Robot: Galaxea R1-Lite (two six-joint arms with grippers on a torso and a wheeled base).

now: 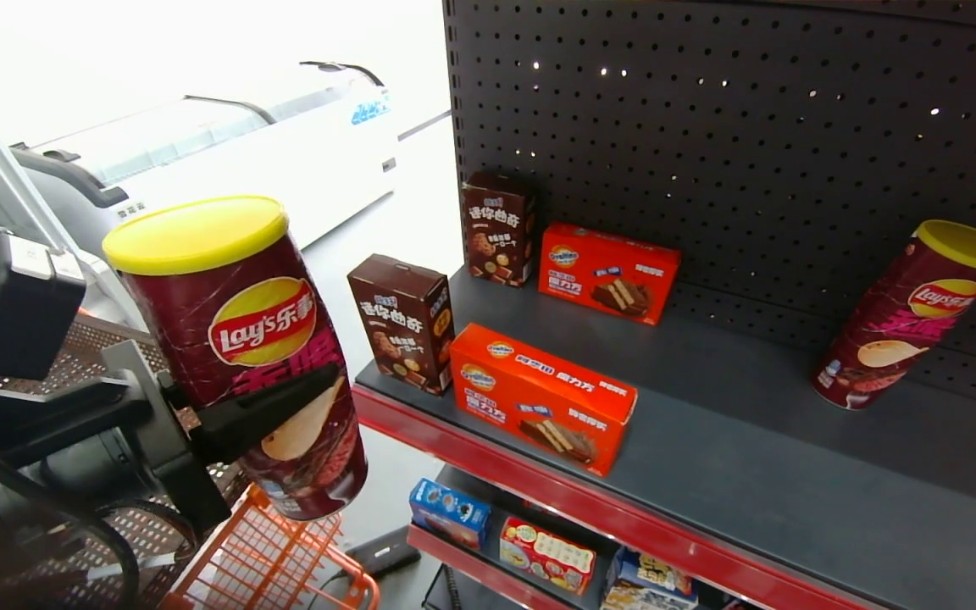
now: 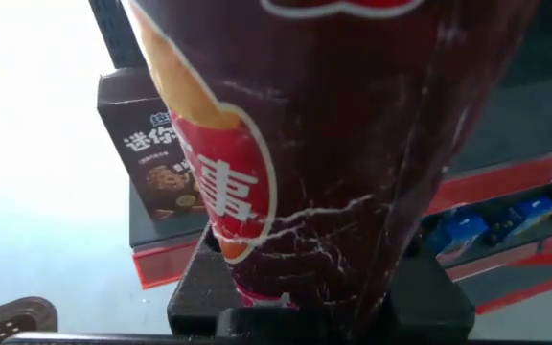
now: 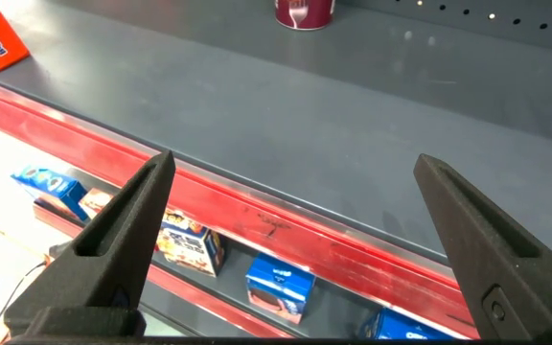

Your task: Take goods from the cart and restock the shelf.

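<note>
**Chips can point(image 1: 238, 356) clenched in my left jaws, off the shelf's point(image 1: 751, 440) left end**

My left jaws grasp the maroon chips can around its lower half, yellow lid up. It hangs just left of the shelf, above the orange cart point(image 1: 268, 559). In the left wrist view the can's point(image 2: 353, 144) side looms close.

My right jaws are released and spread wide, holding nothing, over the shelf's red front edge point(image 3: 286, 225).

Nearest the held can, a brown biscuit box point(image 1: 403, 322) stands at the shelf's front corner, and an orange wafer box point(image 1: 543, 398) sits just beside it. Behind them, near the pegboard point(image 1: 708, 127), are a second biscuit box point(image 1: 498, 227) and a second wafer box point(image 1: 608, 271). Well apart to the right, a second chips can point(image 1: 912, 313) stands close to the pegboard. Small snack boxes point(image 1: 448, 511) sit on the tier below.
</note>
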